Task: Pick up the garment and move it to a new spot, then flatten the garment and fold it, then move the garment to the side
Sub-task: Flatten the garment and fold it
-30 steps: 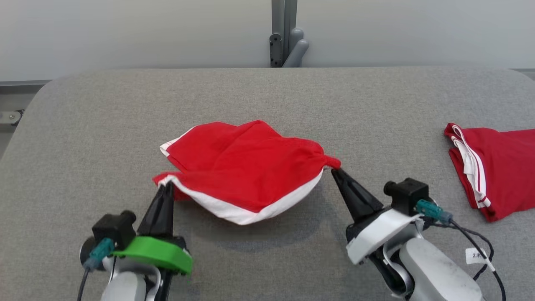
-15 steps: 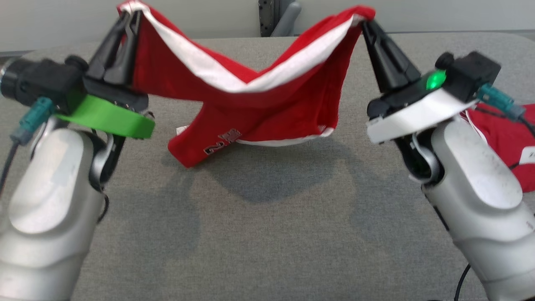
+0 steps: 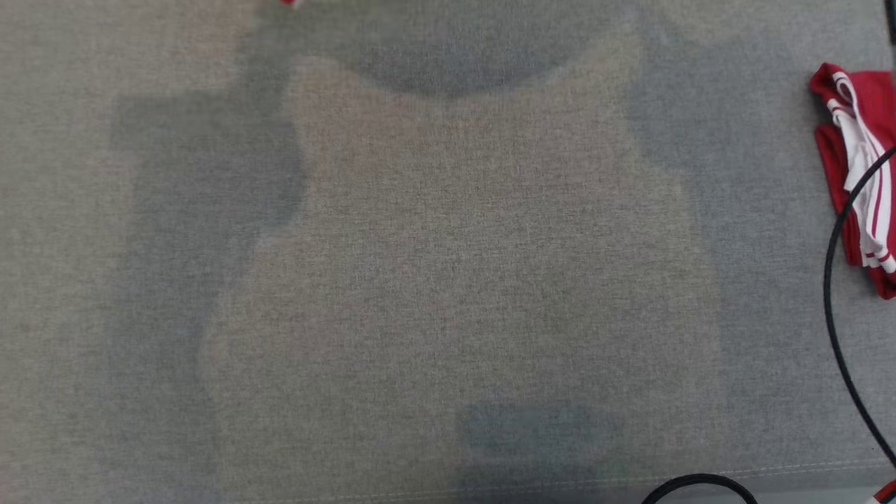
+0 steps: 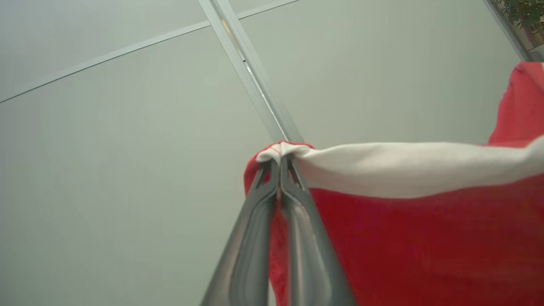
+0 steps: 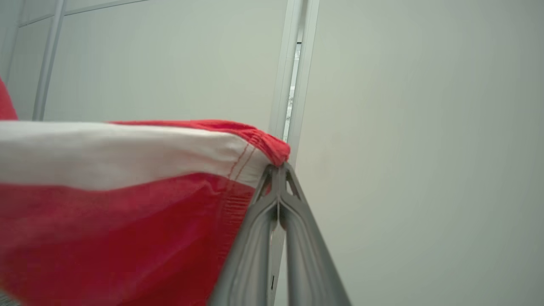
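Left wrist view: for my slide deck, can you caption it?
Left gripper, fingers shut on the white-banded corner of the red garment, held before a pale wall.

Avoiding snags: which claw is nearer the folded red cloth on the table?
Right, probably: right claw grips the lifted garment at its right corner, toward the folded cloth; left claw grips the left corner.

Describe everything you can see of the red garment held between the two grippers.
The red garment with a white band looks like soft knit cloth. It hangs stretched out, the white band taut along its top edge, red fabric sagging below. The left gripper is shut on one bunched corner, the right gripper on the other, beside a stitched seam. Behind it are pale wall panels.
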Tool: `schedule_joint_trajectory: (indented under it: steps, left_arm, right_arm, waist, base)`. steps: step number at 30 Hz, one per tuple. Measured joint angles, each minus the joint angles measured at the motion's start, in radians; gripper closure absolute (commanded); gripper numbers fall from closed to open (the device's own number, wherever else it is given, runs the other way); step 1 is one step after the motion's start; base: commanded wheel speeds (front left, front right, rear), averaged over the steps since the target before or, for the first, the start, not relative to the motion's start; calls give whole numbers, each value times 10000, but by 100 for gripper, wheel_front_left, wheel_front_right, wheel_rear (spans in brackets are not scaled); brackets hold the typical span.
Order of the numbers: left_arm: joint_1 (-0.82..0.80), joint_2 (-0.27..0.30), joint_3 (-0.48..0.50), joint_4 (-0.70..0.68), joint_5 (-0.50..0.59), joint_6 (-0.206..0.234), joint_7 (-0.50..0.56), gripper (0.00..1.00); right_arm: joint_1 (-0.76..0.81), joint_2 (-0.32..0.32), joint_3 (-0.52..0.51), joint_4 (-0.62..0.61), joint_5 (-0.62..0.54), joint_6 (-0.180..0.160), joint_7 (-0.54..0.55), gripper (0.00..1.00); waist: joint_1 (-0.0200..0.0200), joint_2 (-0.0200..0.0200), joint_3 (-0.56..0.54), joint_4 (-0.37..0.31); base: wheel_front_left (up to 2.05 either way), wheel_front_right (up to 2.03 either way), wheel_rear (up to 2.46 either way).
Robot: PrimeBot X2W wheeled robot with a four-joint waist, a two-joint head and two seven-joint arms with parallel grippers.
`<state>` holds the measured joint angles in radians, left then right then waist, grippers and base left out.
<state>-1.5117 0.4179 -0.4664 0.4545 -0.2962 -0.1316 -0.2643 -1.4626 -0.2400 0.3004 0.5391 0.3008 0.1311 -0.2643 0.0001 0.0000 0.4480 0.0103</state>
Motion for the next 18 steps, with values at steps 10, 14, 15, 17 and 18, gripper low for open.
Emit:
schedule_joint_trajectory:
  steps: [10, 14, 15, 17, 18]
  left_arm:
    - [388, -368, 802, 155, -257, 0, -2, 100]
    - [2318, -652, 1062, -13, -485, 0, 2, 100]
    - [2915, -631, 777, -23, -416, 2, 4, 100]
    - [4221, -961, 943, -180, -575, -2, 6, 100]
    - [4221, -961, 943, -180, -575, -2, 6, 100]
  right_arm:
    - [-408, 102, -196, 821, -704, 0, 0, 100]
    - [1083, -150, 577, 520, -13, -2, 0, 100]
    - [1626, -188, 807, 328, 236, 4, 2, 100]
    - [2723, -382, 1467, -8, 832, 4, 2, 100]
    - [2723, -382, 1467, -8, 832, 4, 2, 100]
  waist:
    - [2, 0, 1714, -258]
    - [1, 0, 2034, -308]
    - [1, 0, 2025, -310]
    - [0, 0, 1952, -315]
    - [0, 0, 1952, -315]
  base:
    - [0, 0, 0]
    - [0, 0, 0]
    - [0, 0, 0]
    - [0, 0, 0]
    - [0, 0, 0]
